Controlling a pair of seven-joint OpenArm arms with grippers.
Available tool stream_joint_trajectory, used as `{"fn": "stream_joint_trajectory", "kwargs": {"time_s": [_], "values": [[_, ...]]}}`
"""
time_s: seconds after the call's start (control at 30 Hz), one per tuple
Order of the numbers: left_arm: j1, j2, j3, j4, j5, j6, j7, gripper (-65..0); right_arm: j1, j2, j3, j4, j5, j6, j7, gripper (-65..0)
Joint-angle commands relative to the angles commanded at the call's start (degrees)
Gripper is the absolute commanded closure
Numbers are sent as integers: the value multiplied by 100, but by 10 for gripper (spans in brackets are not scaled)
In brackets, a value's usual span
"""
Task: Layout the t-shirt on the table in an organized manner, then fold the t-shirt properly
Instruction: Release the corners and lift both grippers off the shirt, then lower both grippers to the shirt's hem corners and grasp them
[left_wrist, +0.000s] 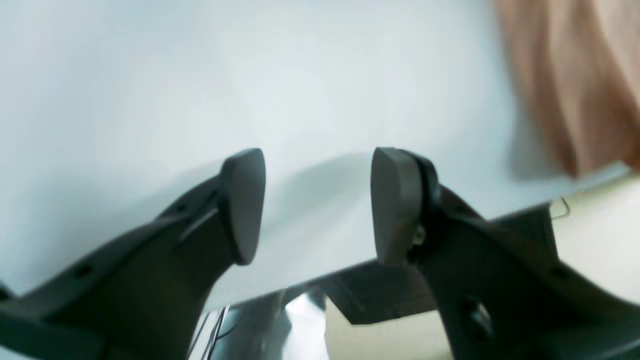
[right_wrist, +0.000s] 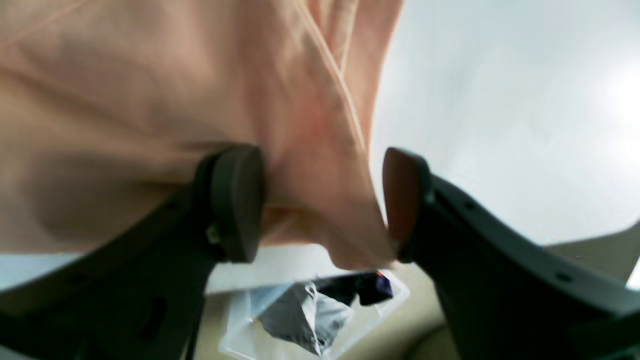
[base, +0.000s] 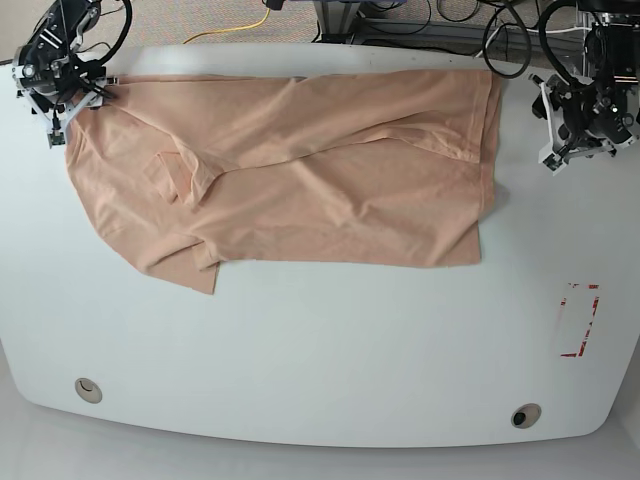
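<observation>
The shirt is spread, wrinkled, across the far half of the table. Its far corner is bracketed by the spread right gripper, cloth lying between the jaws. The left gripper is held agape over bare tabletop, beside the shirt's other edge.

Base view looks straight down, far off; both wrist views sit low, close; all share the table.
</observation>
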Motion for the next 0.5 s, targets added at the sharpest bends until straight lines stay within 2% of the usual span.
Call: {"fn": "stream_joint_trajectory", "kwargs": {"time_s": [0.2, 0.33, 0.43, 0.5], "values": [[-651, -114, -9, 202, -9, 0, 545, -314, 88, 0, -70, 527, 0, 0, -413, -355], [-1073, -114, -9, 167, -9, 0, 580, -314, 141, 35, -299, 835, -9, 0, -580, -357], [-1433, -88, 9, 149, 26, 0, 580, -314, 378, 44, -422, 976, -26, 0, -633, -433], [-1714, 114, 9, 62, 44, 0, 571, -314, 642, 53, -492, 879, -44, 0, -633, -515]]}}
